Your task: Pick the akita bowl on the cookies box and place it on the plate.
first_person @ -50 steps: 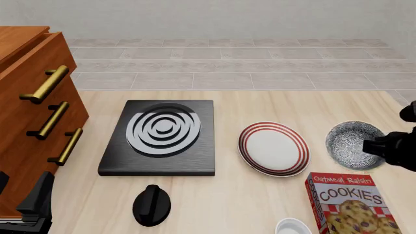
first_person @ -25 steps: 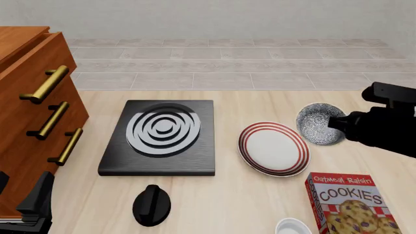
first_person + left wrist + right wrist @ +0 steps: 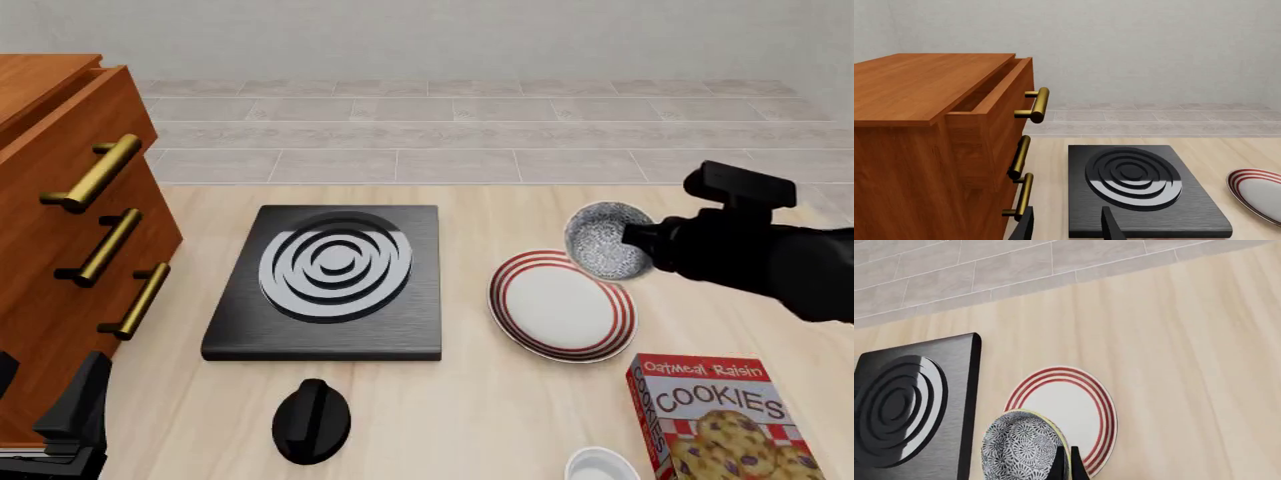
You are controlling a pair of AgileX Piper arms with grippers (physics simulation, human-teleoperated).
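The speckled akita bowl (image 3: 607,240) hangs in the air, tipped on its side, above the far right rim of the plate (image 3: 561,305). My right gripper (image 3: 645,243) is shut on the bowl's rim. The right wrist view shows the akita bowl (image 3: 1021,447) pinched between the fingers (image 3: 1061,466), with the red-ringed plate (image 3: 1067,410) below it. The red cookies box (image 3: 721,415) lies at the front right with nothing on it. My left gripper (image 3: 1066,227) stands open at the front left, near the cabinet, holding nothing.
A black square stove (image 3: 334,278) with white rings sits left of the plate. A wooden drawer cabinet (image 3: 67,230) with brass handles fills the left side. A black knob-shaped object (image 3: 311,420) lies in front of the stove, and a white bowl (image 3: 601,465) sits by the cookies box.
My right arm has carried the akita bowl leftward and away from me, from behind the cookies box to above the plate's far right rim. The left arm has not moved.
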